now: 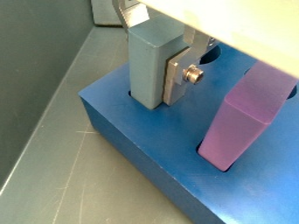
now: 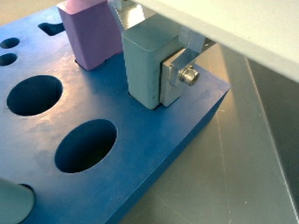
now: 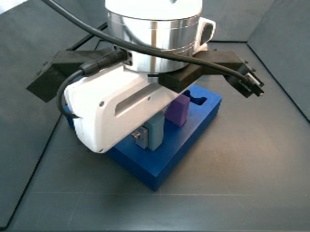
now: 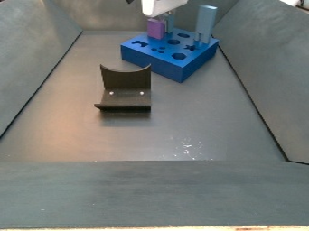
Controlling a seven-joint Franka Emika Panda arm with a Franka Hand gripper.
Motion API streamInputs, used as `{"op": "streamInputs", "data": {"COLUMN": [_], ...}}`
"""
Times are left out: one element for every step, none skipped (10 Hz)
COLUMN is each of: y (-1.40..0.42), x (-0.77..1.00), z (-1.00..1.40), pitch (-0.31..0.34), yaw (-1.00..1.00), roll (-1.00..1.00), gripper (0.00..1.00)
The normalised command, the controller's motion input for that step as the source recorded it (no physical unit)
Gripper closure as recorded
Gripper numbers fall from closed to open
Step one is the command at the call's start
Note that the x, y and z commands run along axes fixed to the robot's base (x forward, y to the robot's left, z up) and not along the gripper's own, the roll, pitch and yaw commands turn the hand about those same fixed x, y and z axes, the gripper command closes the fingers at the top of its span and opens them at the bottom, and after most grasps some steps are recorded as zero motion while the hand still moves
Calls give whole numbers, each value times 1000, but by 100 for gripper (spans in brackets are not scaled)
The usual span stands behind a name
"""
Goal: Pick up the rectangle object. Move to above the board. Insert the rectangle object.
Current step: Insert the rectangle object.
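Over the board [image 1: 128,131], at a corner of the thick blue slab, the gripper [image 1: 163,77] pinches the rectangle object [image 1: 149,63] between its fingers. 1 flat silver finger [image 1: 180,77] with a round bolt head shows pressed against the side of the pale grey-blue bar in both wrist views; the opposite finger is hidden behind the bar. The bar stands upright with its lower end down in a cut-out near the board's corner, and how deep it sits cannot be told. In a wrist view the same grip shows, the bar [image 2: 147,59] rising from the board [image 2: 140,140] close to its edge.

Just beside the bar on the board stands a pink block [image 1: 243,116], also upright in its own hole, apart from the bar. 2 large round holes [image 2: 84,145] lie open in the board's top, further from the corner.

In a side view the fixture [image 4: 123,87] stands on the grey floor, well apart from the board [image 4: 172,54], where the bar [image 4: 207,23] and the pink block [image 4: 154,28] rise from its top.
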Motion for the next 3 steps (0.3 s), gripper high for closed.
{"op": "streamInputs", "data": {"y": [0, 0, 0], "x": [0, 0, 0], "z": [0, -3, 0], "pitch": [-14, 0, 0], "yaw": [0, 0, 0], "roll": [-17, -34, 0], "gripper": [100, 100, 100]}}
